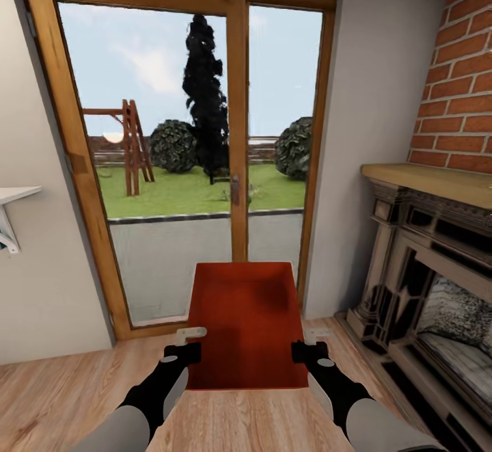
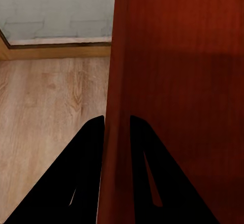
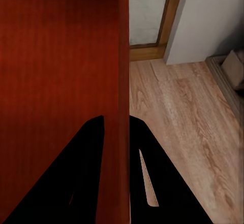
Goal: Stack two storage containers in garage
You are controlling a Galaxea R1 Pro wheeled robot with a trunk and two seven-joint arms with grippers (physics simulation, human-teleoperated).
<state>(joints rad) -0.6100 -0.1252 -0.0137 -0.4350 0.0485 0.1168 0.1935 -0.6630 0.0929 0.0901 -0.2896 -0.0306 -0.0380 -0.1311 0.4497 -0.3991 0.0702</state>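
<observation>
Bin (image 1: 247, 322) held up between both grippers, in front of the glass doors (image 1: 184, 158) in the living room; it hangs above the wood floor (image 1: 61, 397), its open side up, its far end toward the doors; only 1 bin can be made out, and whether a second sits nested in it cannot be told. Left gripper (image 1: 186, 353) clamps the bin's left wall near the near corner; in the left wrist view its fingers (image 2: 86, 173) straddle that wall (image 2: 113, 107), 1 outside and 1 inside, narrow and pressed to it. Right gripper (image 1: 304, 351) clamps the right wall the same way; in the right wrist view the fingers (image 3: 86, 178) sit either side of the wall (image 3: 123, 82), drawn in tight. Fireplace (image 1: 430, 281) stands at the right under a brick wall (image 1: 458, 89); a white shelf (image 1: 14, 195) juts from the left wall; through the doors, grass, bushes and a wooden frame.
</observation>
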